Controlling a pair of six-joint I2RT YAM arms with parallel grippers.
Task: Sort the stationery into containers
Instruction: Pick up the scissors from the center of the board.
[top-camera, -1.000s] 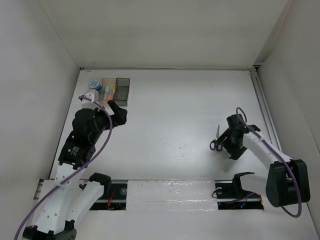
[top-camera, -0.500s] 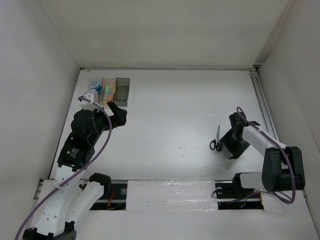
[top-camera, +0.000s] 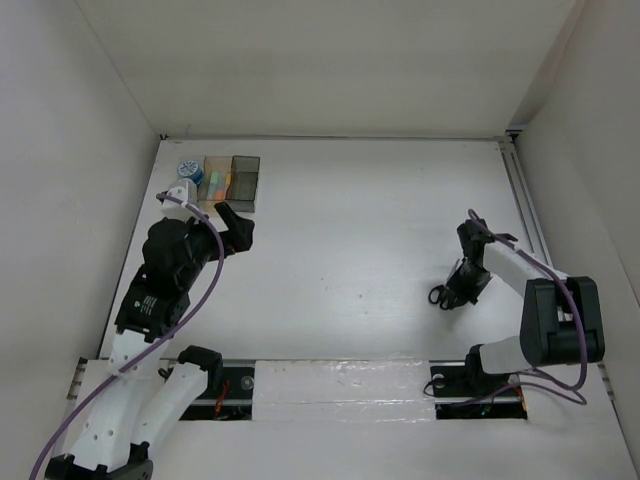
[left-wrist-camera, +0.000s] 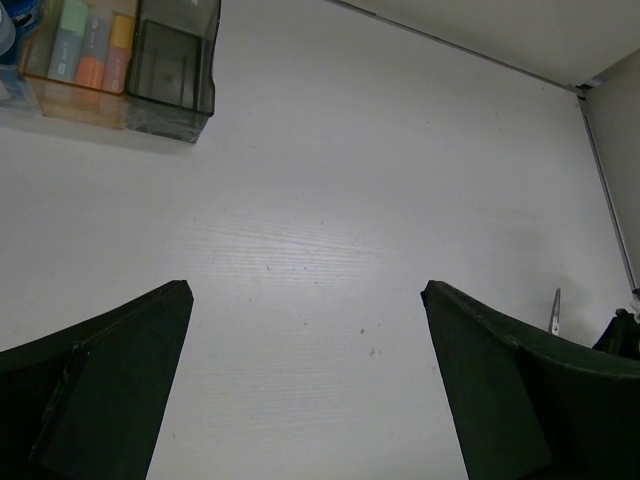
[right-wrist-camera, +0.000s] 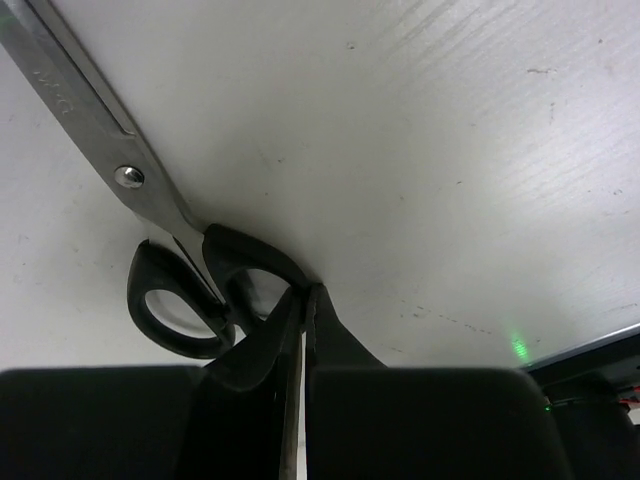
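The black-handled scissors (right-wrist-camera: 170, 270) lie on the white table at the right, steel blades (right-wrist-camera: 70, 95) pointing away. My right gripper (right-wrist-camera: 305, 290) is shut, its fingertips pinched on the rim of one handle loop. From above, the handle loops (top-camera: 437, 296) stick out beside the right gripper (top-camera: 455, 288). The containers stand at the far left: a clear bin (top-camera: 185, 187), an amber bin (left-wrist-camera: 85, 95) holding several marker sticks (left-wrist-camera: 92, 70), and a dark grey bin (left-wrist-camera: 175, 75). A blue roll (top-camera: 187, 170) sits in the clear bin. My left gripper (left-wrist-camera: 305, 290) is open over bare table near the bins.
White walls close in the table on the left, back and right. A metal rail (top-camera: 525, 215) runs along the right edge. A purple cable (top-camera: 205, 285) loops off the left arm, and both arm bases sit at the near edge.
My right gripper closed from wide open onto the scissors' handle. The scissors shifted a little toward the near edge, their blades now partly hidden under the gripper from above. The left arm stayed still.
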